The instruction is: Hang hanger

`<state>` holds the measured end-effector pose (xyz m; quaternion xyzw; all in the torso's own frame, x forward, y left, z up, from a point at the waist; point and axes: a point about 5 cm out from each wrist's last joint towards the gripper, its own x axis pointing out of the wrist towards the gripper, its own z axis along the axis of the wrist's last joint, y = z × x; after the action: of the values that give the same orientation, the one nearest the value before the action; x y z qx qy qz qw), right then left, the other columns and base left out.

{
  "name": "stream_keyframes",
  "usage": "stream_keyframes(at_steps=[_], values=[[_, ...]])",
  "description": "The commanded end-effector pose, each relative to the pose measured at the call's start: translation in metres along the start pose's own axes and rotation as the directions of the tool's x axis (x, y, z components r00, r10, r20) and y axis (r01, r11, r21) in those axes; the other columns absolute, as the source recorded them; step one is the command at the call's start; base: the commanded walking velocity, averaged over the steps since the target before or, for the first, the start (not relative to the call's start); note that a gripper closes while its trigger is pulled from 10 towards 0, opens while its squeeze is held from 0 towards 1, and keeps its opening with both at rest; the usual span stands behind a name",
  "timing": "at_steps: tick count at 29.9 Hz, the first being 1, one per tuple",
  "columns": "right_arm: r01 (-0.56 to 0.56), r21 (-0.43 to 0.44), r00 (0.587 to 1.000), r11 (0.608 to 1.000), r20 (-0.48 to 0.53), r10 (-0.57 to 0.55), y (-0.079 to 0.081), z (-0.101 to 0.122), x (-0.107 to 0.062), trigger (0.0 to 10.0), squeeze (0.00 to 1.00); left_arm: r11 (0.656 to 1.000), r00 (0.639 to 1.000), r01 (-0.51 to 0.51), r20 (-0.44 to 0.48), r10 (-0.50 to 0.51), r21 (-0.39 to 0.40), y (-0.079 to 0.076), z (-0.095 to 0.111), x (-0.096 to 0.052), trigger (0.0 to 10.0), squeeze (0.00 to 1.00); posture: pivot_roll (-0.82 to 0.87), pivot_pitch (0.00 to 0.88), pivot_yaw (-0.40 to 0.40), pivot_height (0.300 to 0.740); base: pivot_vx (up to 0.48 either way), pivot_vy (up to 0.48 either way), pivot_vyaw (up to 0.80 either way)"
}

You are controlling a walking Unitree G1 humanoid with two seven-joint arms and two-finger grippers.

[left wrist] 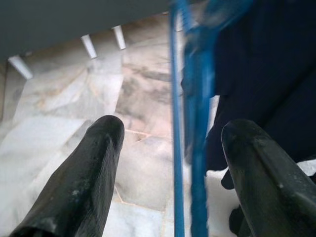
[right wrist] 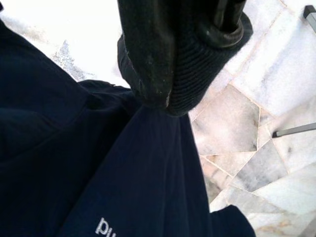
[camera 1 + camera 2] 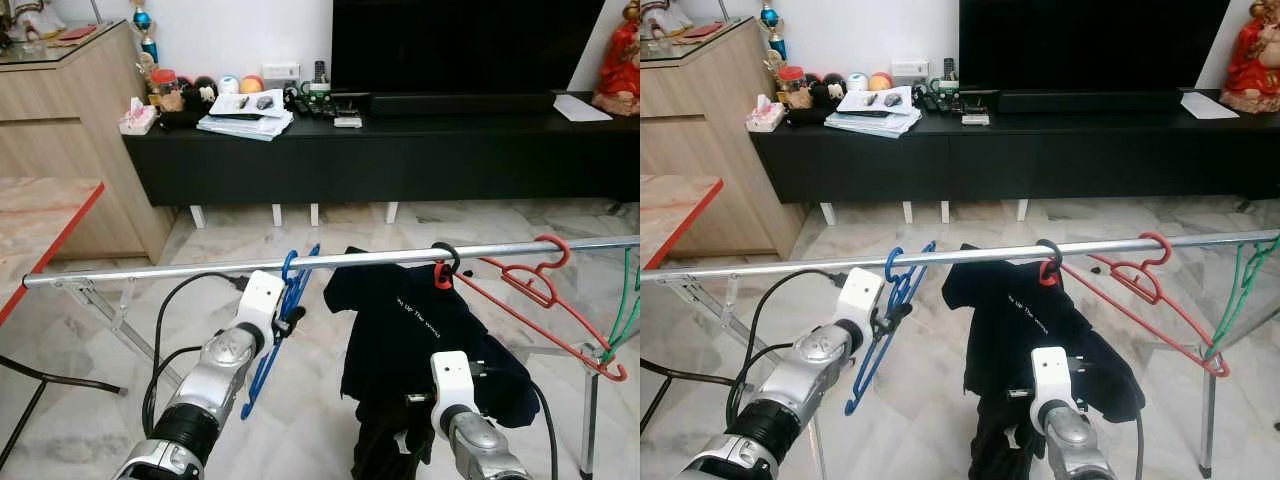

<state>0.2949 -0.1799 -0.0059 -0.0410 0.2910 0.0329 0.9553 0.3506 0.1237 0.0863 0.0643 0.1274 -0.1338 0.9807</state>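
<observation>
A blue hanger (image 3: 285, 310) hangs by its hook on the silver rail (image 3: 180, 268) of a drying rack. My left gripper (image 1: 173, 133) is open just below the rail, and the blue hanger's wires (image 1: 197, 148) run between its fingers. To the right, a dark navy shirt (image 3: 410, 320) hangs from a hook (image 3: 443, 265) on the same rail. Lower down, my right gripper (image 2: 168, 98) is shut on the shirt's fabric.
A red hanger (image 3: 540, 285) and a green hanger (image 3: 625, 310) hang further right on the rail. Behind the rack stand a black TV console (image 3: 400, 150) and a wooden cabinet (image 3: 70, 130). A red-edged table (image 3: 40, 230) is at the left. The floor is marble tile.
</observation>
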Motion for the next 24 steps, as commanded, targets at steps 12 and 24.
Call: stream_keyframes(at_steps=[12,24], values=[[0.000,0.005,1.000,1.000,0.018,0.000,0.000,0.007,0.001,10.0,0.00,0.991,0.994,0.015,0.112,0.000,-0.130,0.000,0.008,0.005,10.0,0.00,0.06,0.019,0.024,0.740,0.000,0.000,0.00],[0.002,0.004,1.000,1.000,0.015,-0.002,0.001,0.007,0.002,10.0,0.00,0.987,0.987,0.137,0.101,-0.129,-0.083,-0.013,0.002,0.006,3.2,0.00,0.06,0.019,0.028,0.740,0.000,0.000,0.00]])
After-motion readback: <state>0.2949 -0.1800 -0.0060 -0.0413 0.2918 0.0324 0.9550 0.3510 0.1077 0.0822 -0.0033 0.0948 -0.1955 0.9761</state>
